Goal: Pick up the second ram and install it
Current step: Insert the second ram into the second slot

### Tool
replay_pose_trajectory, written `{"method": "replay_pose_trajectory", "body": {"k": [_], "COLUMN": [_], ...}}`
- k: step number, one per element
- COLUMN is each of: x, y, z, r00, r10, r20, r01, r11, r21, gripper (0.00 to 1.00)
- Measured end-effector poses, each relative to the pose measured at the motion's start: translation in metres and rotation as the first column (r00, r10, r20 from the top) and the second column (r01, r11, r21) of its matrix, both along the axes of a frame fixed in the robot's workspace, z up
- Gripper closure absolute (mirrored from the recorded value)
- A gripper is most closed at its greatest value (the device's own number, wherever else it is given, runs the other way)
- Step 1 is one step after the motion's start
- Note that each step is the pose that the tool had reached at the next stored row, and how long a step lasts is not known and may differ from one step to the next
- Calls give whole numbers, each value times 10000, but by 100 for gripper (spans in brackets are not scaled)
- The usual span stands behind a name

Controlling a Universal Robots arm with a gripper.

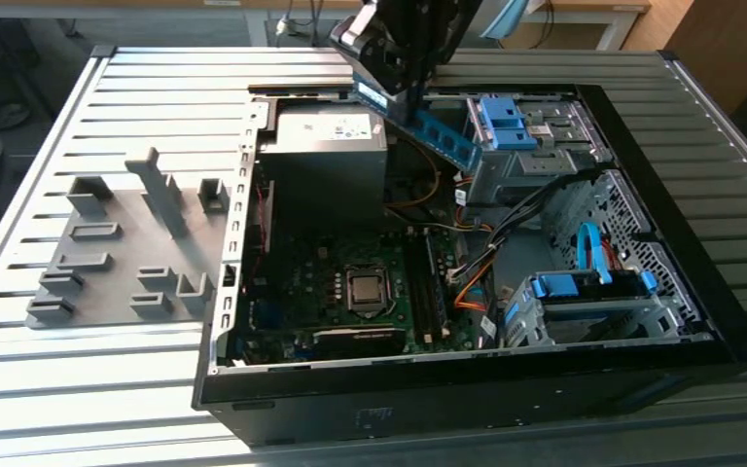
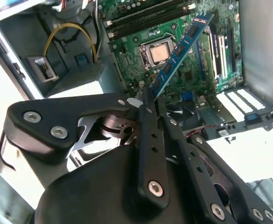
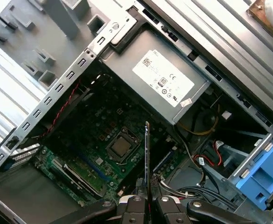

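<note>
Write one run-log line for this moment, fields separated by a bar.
tool: shut on second ram | ram: held above open computer case, tilted | slot: not yet seated | holder blocks: beside case

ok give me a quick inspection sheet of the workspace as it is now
surface: slatted metal table, open computer case lying on it
job's things: second ram held tilted above the motherboard, not seated
clutter: gray holder blocks on the table, at the exterior view's left of the case
grippers: gripper shut on the second ram near its middle
cables: yellow loop by the power supply; orange wires beside the motherboard
surroundings: blue drive-bay latches in the case
</note>
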State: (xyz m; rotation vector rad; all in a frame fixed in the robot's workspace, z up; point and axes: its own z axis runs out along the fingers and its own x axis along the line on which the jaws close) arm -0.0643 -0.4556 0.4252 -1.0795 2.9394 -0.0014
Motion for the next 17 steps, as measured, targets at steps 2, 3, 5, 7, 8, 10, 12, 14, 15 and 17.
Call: {"method": "replay_pose_trajectory", "body": {"k": [2, 3, 5, 7, 8, 10, 12, 14, 15, 17], "x": [0, 0, 0, 0, 0, 0, 0, 0, 0, 0], "y": [0, 0, 0, 0, 0, 0, 0, 0, 1, 4], "z": [-4, -7, -12, -17, -19, -23, -26, -30, -31, -34], "r00": [9994, 9985, 9958, 9919, 9895, 9836, 9762, 9691, 9657, 9589], "r10": [-359, -540, -915, -1272, -1446, -1806, -2168, -2468, -2597, -2838], "r20": [0, 0, 0, 0, 0, 0, 0, 1, 1, 1], "r01": [359, 540, 915, 1272, 1446, 1806, 2168, 2468, 2597, 2838], "r11": [9994, 9985, 9958, 9919, 9895, 9836, 9762, 9691, 9657, 9589], "r21": [-1, 0, 1, 0, 0, 0, 0, 2, 3, 1], "gripper": [86, 86, 86, 86, 86, 86, 86, 86, 86, 86]}}
